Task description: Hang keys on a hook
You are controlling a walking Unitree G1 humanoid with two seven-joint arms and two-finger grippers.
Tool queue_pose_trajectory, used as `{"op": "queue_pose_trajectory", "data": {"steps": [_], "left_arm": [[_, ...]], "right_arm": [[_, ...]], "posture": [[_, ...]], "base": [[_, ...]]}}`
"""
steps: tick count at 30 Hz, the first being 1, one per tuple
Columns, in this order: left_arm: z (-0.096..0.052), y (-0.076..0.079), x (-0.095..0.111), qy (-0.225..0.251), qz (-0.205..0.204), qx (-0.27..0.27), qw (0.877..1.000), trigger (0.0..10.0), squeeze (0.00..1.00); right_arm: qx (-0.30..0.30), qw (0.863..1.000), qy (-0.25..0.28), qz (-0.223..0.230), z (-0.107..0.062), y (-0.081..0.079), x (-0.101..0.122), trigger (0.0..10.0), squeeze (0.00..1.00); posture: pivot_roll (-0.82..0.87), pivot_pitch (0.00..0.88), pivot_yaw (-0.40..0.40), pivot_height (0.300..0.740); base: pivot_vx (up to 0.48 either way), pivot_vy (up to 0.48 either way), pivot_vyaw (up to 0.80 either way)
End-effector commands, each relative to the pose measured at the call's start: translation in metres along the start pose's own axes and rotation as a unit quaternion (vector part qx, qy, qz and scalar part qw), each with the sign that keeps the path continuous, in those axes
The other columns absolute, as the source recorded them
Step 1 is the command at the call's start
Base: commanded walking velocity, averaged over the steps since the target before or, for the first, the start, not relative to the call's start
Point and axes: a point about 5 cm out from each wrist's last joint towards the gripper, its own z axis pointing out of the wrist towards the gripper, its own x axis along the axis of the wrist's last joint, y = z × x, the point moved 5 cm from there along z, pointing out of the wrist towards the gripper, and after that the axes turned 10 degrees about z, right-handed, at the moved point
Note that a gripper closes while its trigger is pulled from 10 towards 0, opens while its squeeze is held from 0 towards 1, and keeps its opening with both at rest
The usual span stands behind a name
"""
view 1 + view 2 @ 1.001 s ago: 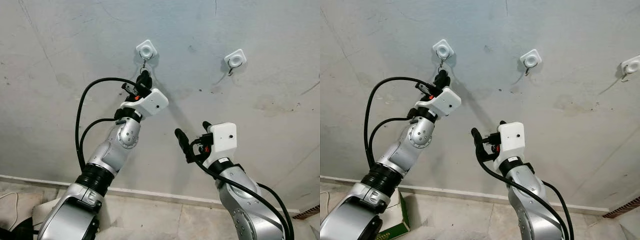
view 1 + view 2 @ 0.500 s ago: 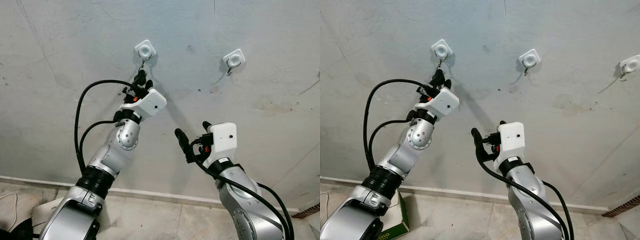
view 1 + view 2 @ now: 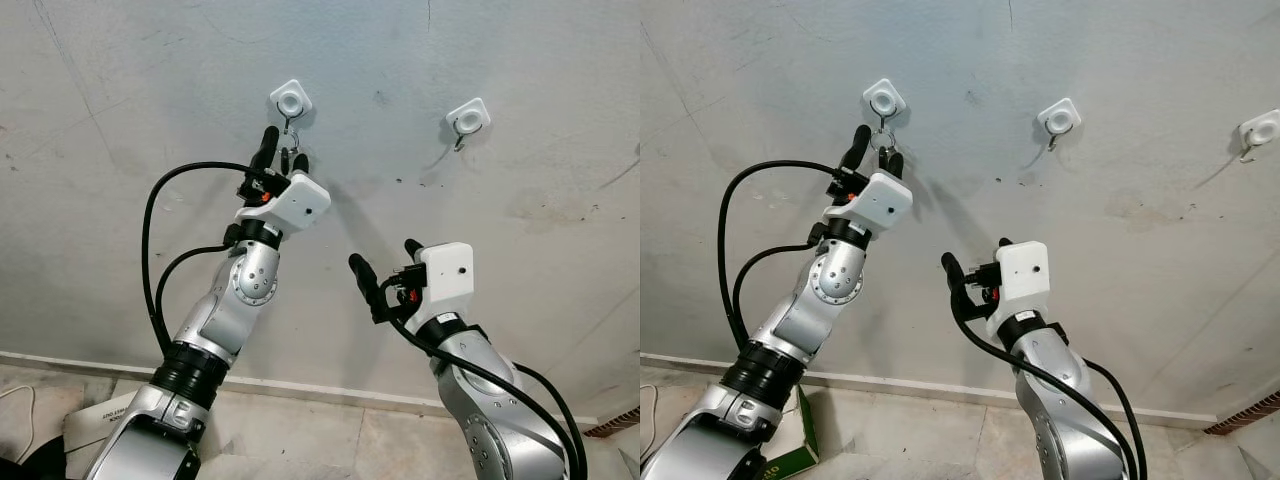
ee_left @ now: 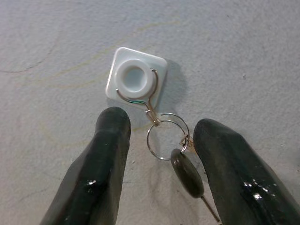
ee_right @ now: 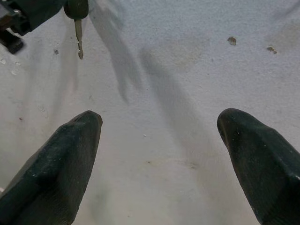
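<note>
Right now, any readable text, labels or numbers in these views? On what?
None readable.
Green and white cardboard box on the floor: some print at its lower edge, cut off and too small to read.
White square wall hook, metal key ring: no markings visible.

Head stereo faces wall (image 3: 560,120); wrist cameras close, sharing keys (image 4: 186,172).
</note>
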Motion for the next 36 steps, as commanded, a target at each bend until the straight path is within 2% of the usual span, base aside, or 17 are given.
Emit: {"op": "queue_pose_trajectory", "data": {"steps": [1,4,7,12,16,17,19,20,23,24,25,26,27,28,31,36], "left_arm": [[-0.004,-0.009,-0.004,-0.002,-0.008,0.005,1.0,10.0,1.0],[-0.01,-0.012,-0.011,-0.01,-0.01,0.004,1.0,10.0,1.0],[-0.024,-0.018,-0.019,-0.018,-0.023,0.003,1.0,10.0,1.0],[-0.036,-0.025,-0.021,-0.015,-0.034,0.001,0.999,10.0,1.0],[-0.048,-0.031,-0.021,-0.019,-0.059,-0.002,0.998,10.0,1.0],[-0.052,-0.033,-0.02,-0.018,-0.068,-0.003,0.998,10.0,1.0],[-0.063,-0.036,-0.015,-0.021,-0.116,-0.015,0.993,10.0,1.0],[-0.063,-0.036,-0.015,-0.021,-0.116,-0.015,0.993,10.0,1.0],[-0.078,-0.035,-0.012,-0.039,-0.194,-0.034,0.98,10.0,1.0],[-0.078,-0.035,-0.012,-0.039,-0.194,-0.034,0.98,10.0,1.0],[-0.088,-0.036,-0.018,-0.063,-0.211,-0.033,0.975,10.0,1.0],[-0.091,-0.036,-0.021,-0.074,-0.218,-0.031,0.973,10.0,1.0],[-0.101,-0.034,-0.032,-0.105,-0.231,-0.031,0.967,10.0,1.0],[-0.105,-0.034,-0.034,-0.107,-0.229,-0.036,0.967,10.0,1.0],[-0.113,-0.032,-0.035,-0.113,-0.242,-0.054,0.962,10.0,1.0],[-0.114,-0.034,-0.03,-0.116,-0.258,-0.055,0.957,10.0,1.0]], "right_arm": [[0.001,1.0,0.002,0.0,0.002,0.0,0.0,10.0,0.0],[0.002,1.0,0.003,0.0,0.004,0.0,0.0,10.0,0.0],[0.003,1.0,0.006,0.0,0.006,0.0,0.001,10.0,0.0],[0.004,1.0,0.01,0.0,0.009,0.0,0.002,10.0,0.0],[0.004,1.0,0.012,0.0,0.011,0.001,0.003,10.0,0.0],[0.003,1.0,0.013,-0.001,0.011,0.001,0.003,10.0,0.0],[0.0,1.0,0.017,-0.002,0.012,0.004,0.004,10.0,0.0],[0.0,1.0,0.017,-0.002,0.012,0.004,0.004,10.0,0.0],[-0.01,1.0,0.021,-0.006,0.011,0.01,0.005,10.0,0.0],[-0.01,1.0,0.021,-0.006,0.011,0.01,0.005,10.0,0.0],[-0.021,0.999,0.024,-0.008,0.01,0.015,0.005,10.0,0.0],[-0.025,0.999,0.025,-0.008,0.01,0.017,0.005,10.0,0.0],[-0.03,0.999,0.026,-0.01,0.01,0.02,0.006,10.0,0.89],[-0.031,0.999,0.027,-0.009,0.01,0.021,0.006,10.0,1.0],[-0.034,0.999,0.028,-0.009,0.01,0.025,0.007,10.0,1.0],[-0.038,0.999,0.028,-0.013,0.008,0.028,0.008,10.0,1.0]], "posture": [[0.01,0.0,0.002,0.74],[0.02,0.0,0.006,0.74],[0.02,0.0,0.003,0.74],[0.03,0.0,0.003,0.74],[0.04,0.0,0.001,0.74],[0.05,0.0,-0.001,0.74],[0.06,0.0,-0.003,0.74],[0.06,0.0,-0.003,0.74],[0.06,0.0,-0.007,0.74],[0.06,0.0,-0.007,0.74],[0.07,0.0,-0.008,0.74],[0.07,0.0,-0.008,0.74],[0.07,0.0,-0.01,0.74],[0.07,0.0,-0.011,0.74],[0.07,0.0,-0.019,0.74],[0.06,0.0,-0.026,0.74]], "base": [[0.0,0.0,0.0],[0.0,0.0,0.0],[0.0,0.0,0.0],[0.0,0.0,0.0],[0.0,0.0,0.0],[0.0,0.0,0.0],[0.0,0.0,0.0],[0.0,0.0,0.0],[0.0,0.0,0.0],[0.0,0.0,0.0],[0.0,0.0,0.0],[0.0,0.0,0.0],[0.0,0.0,0.0],[0.0,0.0,0.0],[0.0,0.0,0.0],[0.0,0.0,0.0]]}}
